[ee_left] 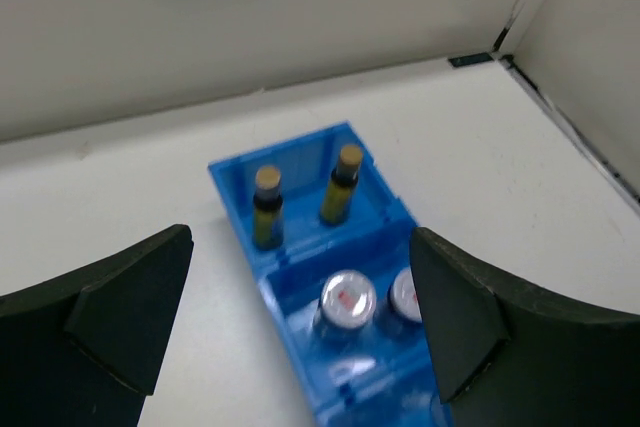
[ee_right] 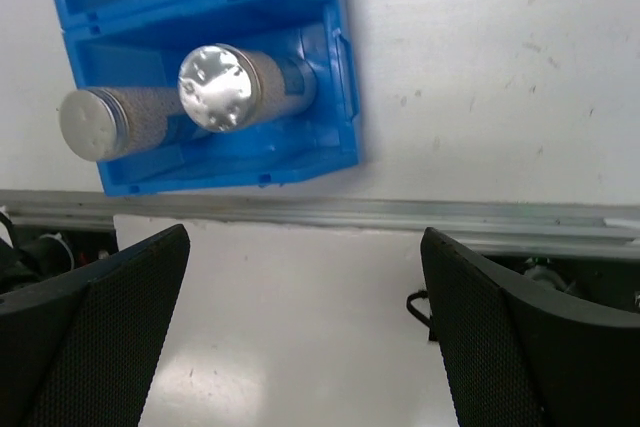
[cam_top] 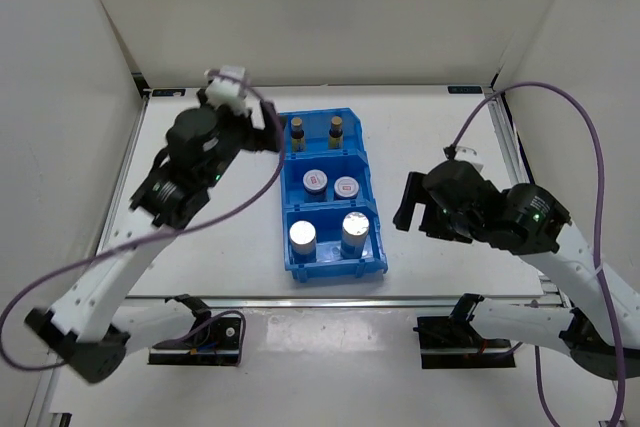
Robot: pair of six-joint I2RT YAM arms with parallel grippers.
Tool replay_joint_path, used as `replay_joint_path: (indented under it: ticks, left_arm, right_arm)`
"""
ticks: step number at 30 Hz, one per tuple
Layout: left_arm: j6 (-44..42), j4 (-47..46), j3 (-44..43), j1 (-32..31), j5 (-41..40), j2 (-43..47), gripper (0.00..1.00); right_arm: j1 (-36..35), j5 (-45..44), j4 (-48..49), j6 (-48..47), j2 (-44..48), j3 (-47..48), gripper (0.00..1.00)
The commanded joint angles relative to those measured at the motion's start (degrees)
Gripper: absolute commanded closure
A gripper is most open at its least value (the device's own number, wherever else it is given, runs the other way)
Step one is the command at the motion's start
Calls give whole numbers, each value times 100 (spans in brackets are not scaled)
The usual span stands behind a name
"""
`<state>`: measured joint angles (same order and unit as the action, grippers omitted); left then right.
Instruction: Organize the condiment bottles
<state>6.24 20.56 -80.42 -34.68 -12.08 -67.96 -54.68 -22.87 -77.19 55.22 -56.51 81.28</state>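
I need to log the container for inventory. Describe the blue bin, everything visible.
The blue bin looks like glossy moulded plastic, a long tray split by two cross walls into three compartments in a row. It sits flat on the white table between the two arms, touched by neither claw. The far compartment holds two amber bottles, the middle two white-lidded jars, the near one two silver-topped cylinders, all upright.
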Motion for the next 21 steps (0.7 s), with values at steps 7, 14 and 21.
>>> replay_joint_path:
  ticks: [7,14,21]
  left_arm:
    - [114,924,2618,-4,-514,2628,0]
    - [45,1029,3533,-4,-779,3544,0]
    - [246,1135,3780,-4,-1348,3668,0]
  right_arm:
    - [-17,-877,-1237,-687,-800,951,0]
    - [36,-1114,-1237,-864,-1195,1144,0]
    - [36,-1114,-1465,-733,-1336,1084,0]
